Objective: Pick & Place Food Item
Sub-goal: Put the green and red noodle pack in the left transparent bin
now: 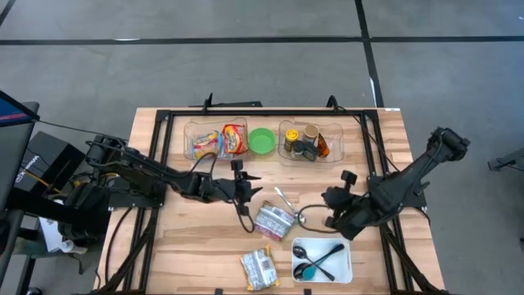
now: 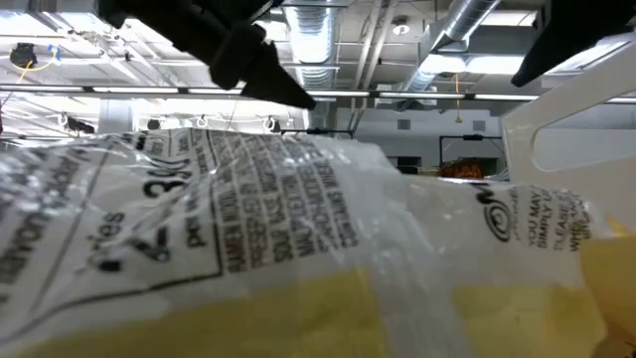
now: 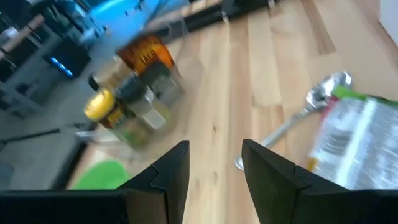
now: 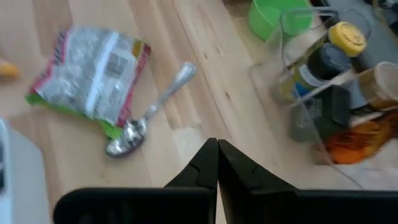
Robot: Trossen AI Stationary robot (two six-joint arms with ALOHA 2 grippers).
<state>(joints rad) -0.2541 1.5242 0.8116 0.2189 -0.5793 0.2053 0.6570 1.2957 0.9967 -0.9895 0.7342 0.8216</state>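
**Left gripper near the snack bag, nothing picked yet**

The step in hand looks like the approach to a food item. The left gripper (image 1: 243,188) hangs over the middle of the table (image 1: 180,246), with its fingers (image 3: 163,174) partly apart and nothing between them. Just beside it, toward the front edge, lies the snack bag (image 1: 275,220), a silver packet with red and green borders, flat on the wood. A spoon (image 1: 284,197) lies next to this bag, touching or almost touching its edge. A second bag (image 1: 259,268), yellow, lies near the front edge, beside the white tray (image 1: 348,264) that holds dark utensils.

The right gripper (image 1: 333,211) waits on the other side of the snack bag, near the tray; its fingers are closed together and hold nothing.

At the back of the table stand a clear bin (image 1: 190,138) with other packets, a green bowl (image 1: 262,140) and a second clear bin (image 1: 339,139) with jars and bottles.

I think the snack bag is the target, because the left gripper is closest to it, but which bag is wanted I cannot tell for sure. The next move calls for bringing the left gripper over the bag, opening wider if needed, and going down on the bag's middle, away from the spoon. The film is thin and slippery, so the pinch should take a fold of it. The bin with packets seems the likely place to put it.
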